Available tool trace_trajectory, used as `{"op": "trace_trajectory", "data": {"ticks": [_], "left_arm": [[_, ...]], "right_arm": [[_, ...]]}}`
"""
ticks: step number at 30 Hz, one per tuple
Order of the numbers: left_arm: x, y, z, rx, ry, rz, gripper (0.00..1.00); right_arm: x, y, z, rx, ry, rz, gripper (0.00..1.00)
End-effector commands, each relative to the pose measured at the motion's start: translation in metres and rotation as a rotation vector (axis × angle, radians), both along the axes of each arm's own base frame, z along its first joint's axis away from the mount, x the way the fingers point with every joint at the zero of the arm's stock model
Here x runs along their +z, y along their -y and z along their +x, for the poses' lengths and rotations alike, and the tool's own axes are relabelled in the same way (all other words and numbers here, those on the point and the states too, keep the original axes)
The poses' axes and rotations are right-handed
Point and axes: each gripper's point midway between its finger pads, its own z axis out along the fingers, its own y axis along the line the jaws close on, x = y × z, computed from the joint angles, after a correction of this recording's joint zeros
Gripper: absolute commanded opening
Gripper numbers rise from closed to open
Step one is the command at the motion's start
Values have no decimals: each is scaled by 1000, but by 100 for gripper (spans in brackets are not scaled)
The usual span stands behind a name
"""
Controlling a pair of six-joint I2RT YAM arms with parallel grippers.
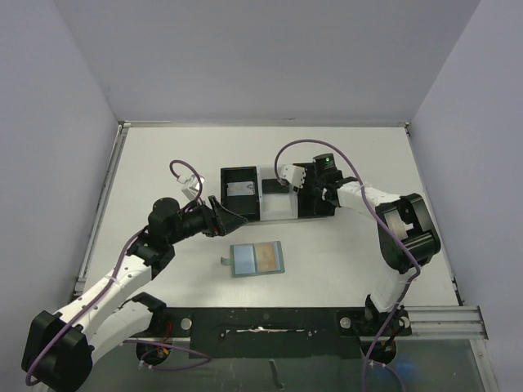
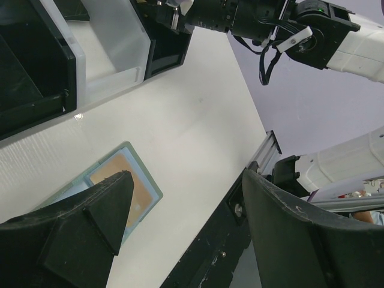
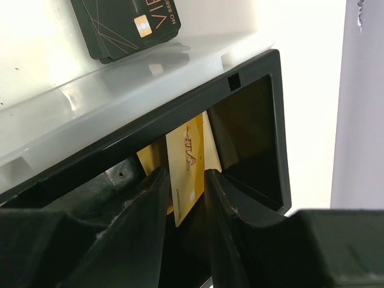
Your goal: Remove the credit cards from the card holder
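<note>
Inside the black box (image 3: 277, 120), the gold card (image 3: 186, 150)'s lower end hides between the right hand (image 3: 184, 180)'s fingers; clamped or loose, unclear. Beyond the box, dark cards (image 3: 120, 24) run off-frame.

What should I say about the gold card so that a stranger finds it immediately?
On the table, find the rightmost black box. The gold card sits in its opening, between the right gripper's fingers; the neighbouring dark cards lie flat in the white tray.
</note>
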Motion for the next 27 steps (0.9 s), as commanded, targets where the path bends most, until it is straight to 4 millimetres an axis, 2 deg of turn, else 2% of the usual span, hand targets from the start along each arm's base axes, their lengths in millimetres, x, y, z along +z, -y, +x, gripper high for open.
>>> {"op": "trace_trajectory", "data": {"ticks": [1,6,13,15,18,20,22,24,27], "left_arm": [[25,1,6,-1,74,-21,72],[24,1,6,1,68,-21,72],[18,3,7,-10,48,-12,72],[18,3,7,-12,46,-11,72],[16,3,7,-10,44,-8,72],[16,2,7,-4,44,-9,72],[16,2,8,-1,44,-8,72],[16,1,8,4,45,-7,72],[15,1,9,8,43,-6,72]], "right_arm": [[19,-8,13,27,39,27,32],[21,-9,11,23,15,42,38],[24,-3,12,-2,12,36,40],[31,-2,16,-38,27,65,40],[57,-7,23,-120,56,199,42],[76,-14,24,-232,36,355,43],[85,-21,19,-368,-38,521,40],[83,-27,9,-514,-149,657,37],[66,-37,-10,-760,-375,806,32]]}}
